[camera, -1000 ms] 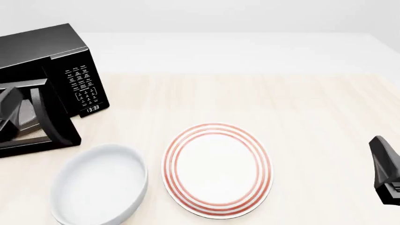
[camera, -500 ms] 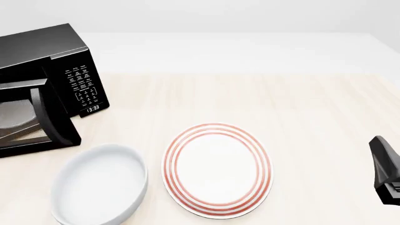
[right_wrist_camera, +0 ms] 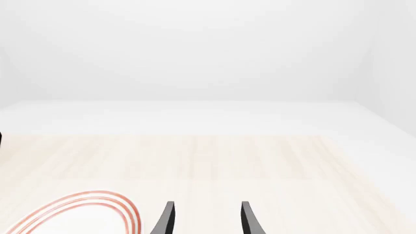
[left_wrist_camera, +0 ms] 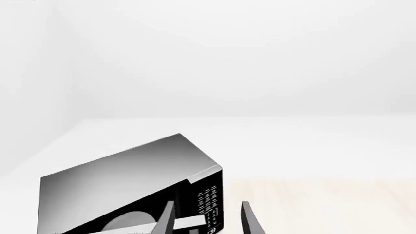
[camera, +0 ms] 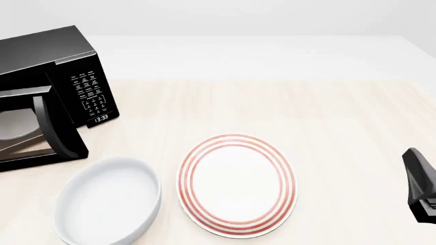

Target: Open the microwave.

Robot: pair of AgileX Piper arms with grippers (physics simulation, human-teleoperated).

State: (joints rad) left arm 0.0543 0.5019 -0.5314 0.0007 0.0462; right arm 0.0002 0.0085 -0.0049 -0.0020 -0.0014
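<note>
The glossy black microwave (camera: 48,51) stands at the table's far left with its door (camera: 67,137) swung outward and open. The white turntable plate (camera: 12,126) shows inside, and the keypad panel (camera: 89,94) reads 13:33. In the left wrist view my left gripper (left_wrist_camera: 208,203) is open and empty, back from the microwave (left_wrist_camera: 130,170) and apart from it. It does not appear in the front view. My right gripper (right_wrist_camera: 207,203) is open and empty too, low at the right edge of the table (camera: 418,186).
A white bowl (camera: 109,201) sits near the front left, just in front of the open door. Beside it lies a white plate with red rings (camera: 237,185), also in the right wrist view (right_wrist_camera: 78,214). The light wooden table (camera: 340,117) stretches to the right.
My left gripper, at the door by the left edge a second ago, has pulled back out of the front view. The door stays open. The right arm has not moved.
</note>
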